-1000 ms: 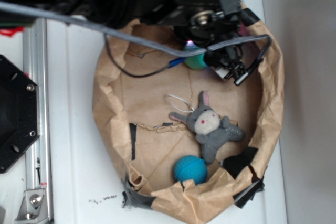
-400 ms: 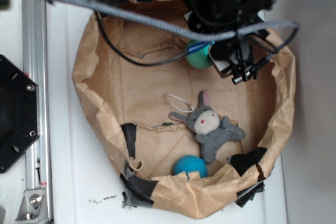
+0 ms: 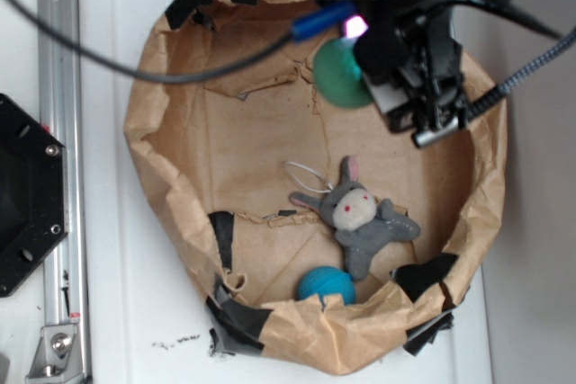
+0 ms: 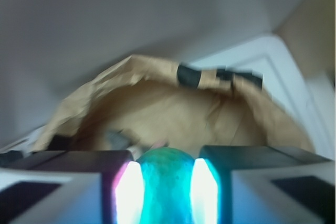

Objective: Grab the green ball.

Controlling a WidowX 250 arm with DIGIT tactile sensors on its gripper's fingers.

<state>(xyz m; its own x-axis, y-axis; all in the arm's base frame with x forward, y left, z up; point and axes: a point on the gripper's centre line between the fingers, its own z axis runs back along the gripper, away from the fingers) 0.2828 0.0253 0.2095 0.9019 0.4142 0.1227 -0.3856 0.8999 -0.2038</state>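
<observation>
Claw (image 4: 166, 192) clamped on the green ball (image 4: 166, 182), held in the paper bag (image 3: 153, 177).

The wrist view shows the ball pinched between both fingers. From outside, it hangs inside the bag's far rim. The grab looks done; only a secure lift remains. A plush bunny (image 3: 360, 218) and blue ball (image 3: 326, 283) lie inside, on the white desk (image 3: 117, 312).

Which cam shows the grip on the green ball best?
Wrist. The green ball sits squarely between the two gripper fingers, both pressed to its sides, though the image is blurred. In the exterior view the ball shows only partly, at the paper bag's top; the arm hides the contact.
</observation>
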